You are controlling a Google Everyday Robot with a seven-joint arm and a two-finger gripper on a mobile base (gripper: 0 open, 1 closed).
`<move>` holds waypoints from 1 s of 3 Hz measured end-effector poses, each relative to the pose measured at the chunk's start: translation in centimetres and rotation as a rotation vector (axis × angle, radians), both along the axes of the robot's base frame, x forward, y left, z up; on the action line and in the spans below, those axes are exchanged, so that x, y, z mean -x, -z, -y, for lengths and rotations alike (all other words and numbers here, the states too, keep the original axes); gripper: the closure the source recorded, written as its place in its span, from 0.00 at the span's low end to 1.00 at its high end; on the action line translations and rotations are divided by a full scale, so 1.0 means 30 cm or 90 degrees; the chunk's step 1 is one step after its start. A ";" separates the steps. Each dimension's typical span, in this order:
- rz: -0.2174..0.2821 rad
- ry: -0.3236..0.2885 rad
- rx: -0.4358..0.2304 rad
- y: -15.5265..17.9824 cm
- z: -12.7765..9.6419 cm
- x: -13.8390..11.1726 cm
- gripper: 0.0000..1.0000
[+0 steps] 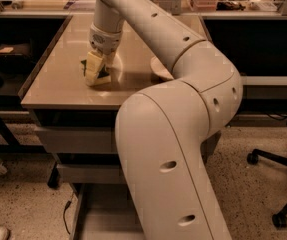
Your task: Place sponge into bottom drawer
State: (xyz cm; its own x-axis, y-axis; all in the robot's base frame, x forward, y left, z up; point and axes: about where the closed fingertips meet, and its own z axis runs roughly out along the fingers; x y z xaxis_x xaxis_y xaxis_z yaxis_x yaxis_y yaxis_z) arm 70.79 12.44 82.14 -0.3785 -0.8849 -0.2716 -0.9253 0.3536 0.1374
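My gripper (101, 68) reaches down to the tan tabletop (58, 84) near its front left. Its pale yellow padded fingers (93, 69) stand on either side of the sponge (103, 74), and only a dark green patch of the sponge shows between them. The jaws are still closing around it, and the sponge sits at table height. The bottom drawer (100, 216) is pulled out low under the table. Its flat grey floor is partly hidden by my arm.
A white bowl (159, 68) sits on the table right of the gripper, half hidden by my arm. Two closed grey drawers (73, 139) are stacked above the open one. An office chair base (278, 159) stands at the right, and desks are on the left and behind.
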 end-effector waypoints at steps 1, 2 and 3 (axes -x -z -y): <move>0.000 0.000 0.000 0.000 0.000 0.000 0.62; 0.000 0.000 0.000 0.000 0.000 0.000 0.85; 0.019 -0.016 -0.012 -0.015 -0.016 -0.010 1.00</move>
State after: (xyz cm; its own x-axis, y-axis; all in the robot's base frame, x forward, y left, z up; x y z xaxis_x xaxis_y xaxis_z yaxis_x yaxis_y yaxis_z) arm 71.07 12.91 82.60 -0.3480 -0.8886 -0.2988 -0.9375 0.3279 0.1166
